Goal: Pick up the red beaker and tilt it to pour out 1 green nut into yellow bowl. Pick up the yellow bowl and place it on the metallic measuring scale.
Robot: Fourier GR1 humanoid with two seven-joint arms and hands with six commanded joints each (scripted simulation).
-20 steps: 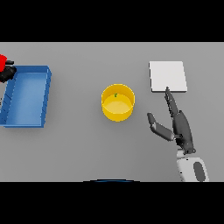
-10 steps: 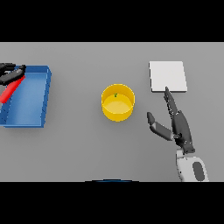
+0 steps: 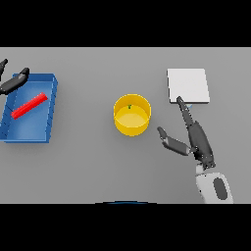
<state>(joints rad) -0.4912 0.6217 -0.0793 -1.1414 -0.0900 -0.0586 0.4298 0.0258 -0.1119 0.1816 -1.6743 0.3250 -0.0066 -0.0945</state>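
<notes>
Red beaker [image 3: 29, 106] lies on side in blue tray [image 3: 48, 128], far left; our left hand [image 3: 13, 82] open above tray's far edge, holding nothing. Yellow bowl [image 3: 132, 115] centre, green nut [image 3: 129, 106] inside. Our right hand [image 3: 192, 138], fingers spread and empty, sits just right of bowl, nearer than left. Scale [image 3: 188, 86] just beyond right fingertips.

The right hand [image 3: 200, 143] is dark grey with slim, segmented fingers [image 3: 182, 109]; its forearm is white with a dark oval inset. The left hand [image 3: 13, 82] is equally dark.
</notes>
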